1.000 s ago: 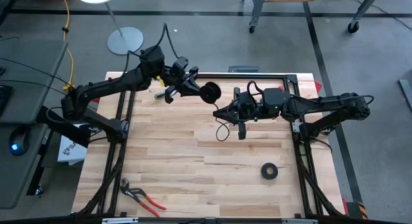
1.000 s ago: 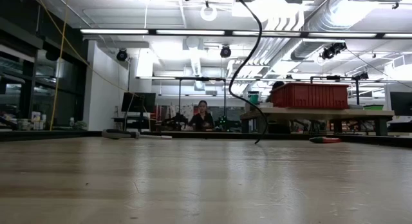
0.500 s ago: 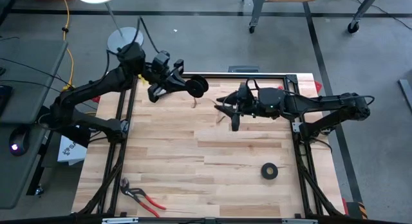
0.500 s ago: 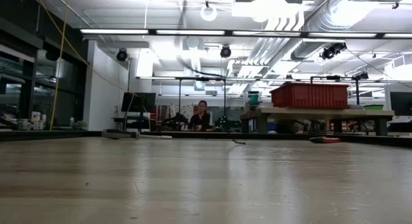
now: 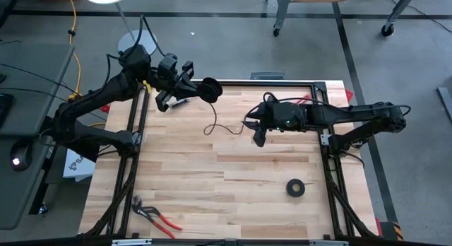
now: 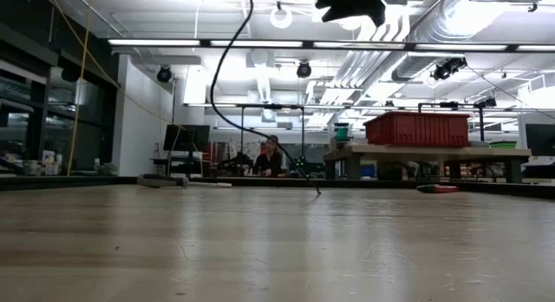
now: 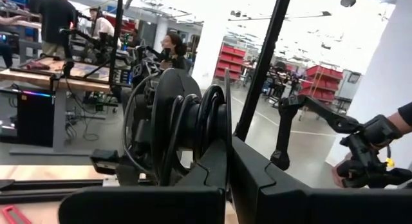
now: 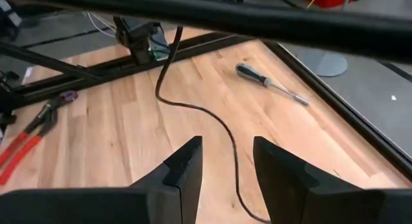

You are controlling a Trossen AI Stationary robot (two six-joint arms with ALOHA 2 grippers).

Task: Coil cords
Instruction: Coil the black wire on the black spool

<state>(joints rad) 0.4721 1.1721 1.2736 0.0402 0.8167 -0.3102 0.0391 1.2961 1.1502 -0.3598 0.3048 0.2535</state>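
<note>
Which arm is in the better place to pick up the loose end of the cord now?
Probably the right. Its hand is open and close above the cord's loose tail on the table. The left hand already holds the coiled part up near the far edge.

Open middle, clutter at the edges

Centre and near middle of table point(image 5: 212, 182) lie bare. Obstacles: cord point(image 5: 220, 122) tail hanging from left gripper point(image 5: 205, 90) down to the far-centre boards; right gripper point(image 5: 257, 130), fingers apart, just beside it; tape roll point(image 5: 295, 187) near right; red-handled pliers point(image 5: 155, 214) at near-left corner; screwdriver point(image 8: 270, 82) by far-left edge.
</note>
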